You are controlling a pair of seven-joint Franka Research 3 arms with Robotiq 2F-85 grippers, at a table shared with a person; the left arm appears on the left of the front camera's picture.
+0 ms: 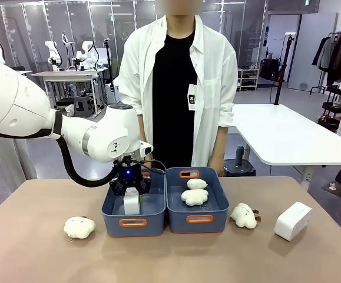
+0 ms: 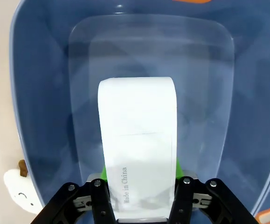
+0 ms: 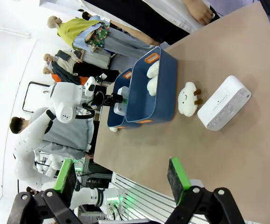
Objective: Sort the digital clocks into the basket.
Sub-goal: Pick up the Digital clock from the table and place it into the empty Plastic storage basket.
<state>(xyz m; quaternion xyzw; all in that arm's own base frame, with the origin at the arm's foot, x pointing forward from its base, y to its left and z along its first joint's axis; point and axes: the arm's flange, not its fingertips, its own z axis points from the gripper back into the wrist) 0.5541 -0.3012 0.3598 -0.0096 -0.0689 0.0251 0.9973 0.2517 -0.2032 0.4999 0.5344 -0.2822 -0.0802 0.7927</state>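
A: Status on the clocks?

B: One white clock (image 1: 132,201) standing upright inside the left blue basket (image 1: 114,225), low centre-left of the front view. Lower edge at or near the basket floor; contact not clear.

A: Left gripper?

B: Left gripper (image 1: 132,190) down inside that basket, one finger on each side of the clock. Green pads close to its flanks in the left wrist view. Clamped or slack: cannot tell.

A: Second clock?

B: Other clock (image 1: 292,221) out on the desk (image 1: 40,259), lower right of the front view. Well apart from both baskets, untouched.

A: Right gripper?

B: Right gripper (image 3: 121,170) spread wide, nothing between the pads. Hanging above the desk, far from that clock.

A: Anything else on the desk?

B: Right basket (image 1: 179,223) holding two cloud plush toys (image 1: 195,196). One more plush (image 1: 79,227) left of the baskets, lower left of the frame. Another plush (image 1: 244,215) between the right basket and the second clock. Person (image 1: 176,88) at the far side, hands off the desk.

A: Progress?

B: About half, by the look of it. First clock as good as delivered, bar any letting go left to do and lifting clear. Remaining: fetch the second clock and put it, presumably, in the same left basket. Loose plush toys not part of this job.
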